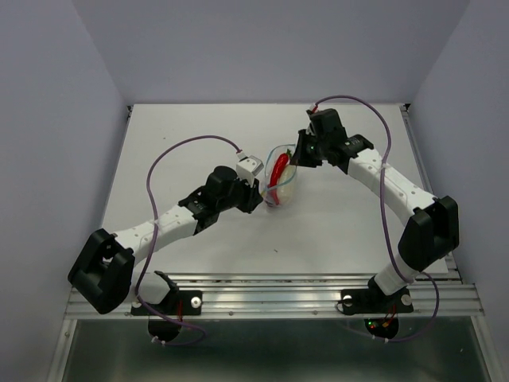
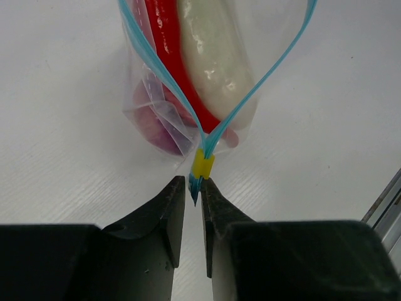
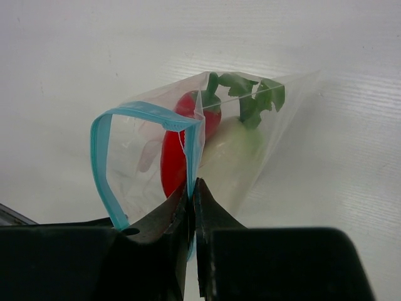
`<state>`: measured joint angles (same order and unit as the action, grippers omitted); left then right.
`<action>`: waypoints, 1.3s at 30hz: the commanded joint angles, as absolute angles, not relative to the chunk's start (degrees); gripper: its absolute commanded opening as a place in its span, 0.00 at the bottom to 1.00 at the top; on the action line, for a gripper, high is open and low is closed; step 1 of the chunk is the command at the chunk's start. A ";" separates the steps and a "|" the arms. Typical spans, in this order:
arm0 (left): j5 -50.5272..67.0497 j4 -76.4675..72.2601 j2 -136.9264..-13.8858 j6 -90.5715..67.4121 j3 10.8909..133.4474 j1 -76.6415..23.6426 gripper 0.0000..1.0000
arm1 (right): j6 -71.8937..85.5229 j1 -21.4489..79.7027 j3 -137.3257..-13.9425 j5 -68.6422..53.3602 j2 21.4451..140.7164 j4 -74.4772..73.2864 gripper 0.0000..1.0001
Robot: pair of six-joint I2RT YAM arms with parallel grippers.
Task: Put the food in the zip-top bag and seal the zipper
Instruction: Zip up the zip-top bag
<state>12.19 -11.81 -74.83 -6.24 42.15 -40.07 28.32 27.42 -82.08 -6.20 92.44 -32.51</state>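
The clear zip-top bag lies mid-table with its mouth gaping. All the food is inside it: the red chili, the white radish with its green leaves, and the purple-red onion. The light-blue zipper forms an open loop. At one end of it sits a yellow slider. My left gripper is closed narrow on the zipper's blue end tip, right beside the slider. My right gripper is shut on one strip of the zipper, on the right side of the open mouth.
Both arms reach in from the near edge and meet at the bag, the left gripper on its near-left side and the right gripper on its far-right side. A metal rail runs along the table's front edge. Grey walls close the sides and back.
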 commanded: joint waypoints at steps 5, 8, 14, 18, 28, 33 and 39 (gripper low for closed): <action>13.36 -15.55 -74.44 -4.40 44.91 -40.25 0.00 | 28.30 27.07 -83.32 -8.09 91.14 -31.99 0.12; 14.15 -16.78 -73.66 -4.04 44.21 -40.25 0.00 | 28.39 27.07 -83.06 -8.09 90.97 -31.90 0.12; 12.13 -21.88 -67.24 -3.26 39.56 -40.25 0.00 | 24.02 26.46 -82.53 -6.06 90.97 -31.82 0.29; 13.01 -20.23 -66.18 2.17 39.98 -40.25 0.00 | 8.61 26.46 -82.10 -11.66 89.39 -26.57 0.62; 15.37 -14.24 -73.81 10.72 48.95 -40.17 0.00 | -34.97 26.46 -74.18 -33.67 78.75 -21.27 1.00; 17.40 -12.30 -76.90 4.77 51.24 -40.17 0.00 | -53.64 26.46 -78.65 -39.27 80.59 -34.91 1.00; 19.86 -11.34 -75.68 -2.80 51.50 -40.17 0.00 | -65.74 26.46 -85.34 -46.05 87.27 -50.54 1.00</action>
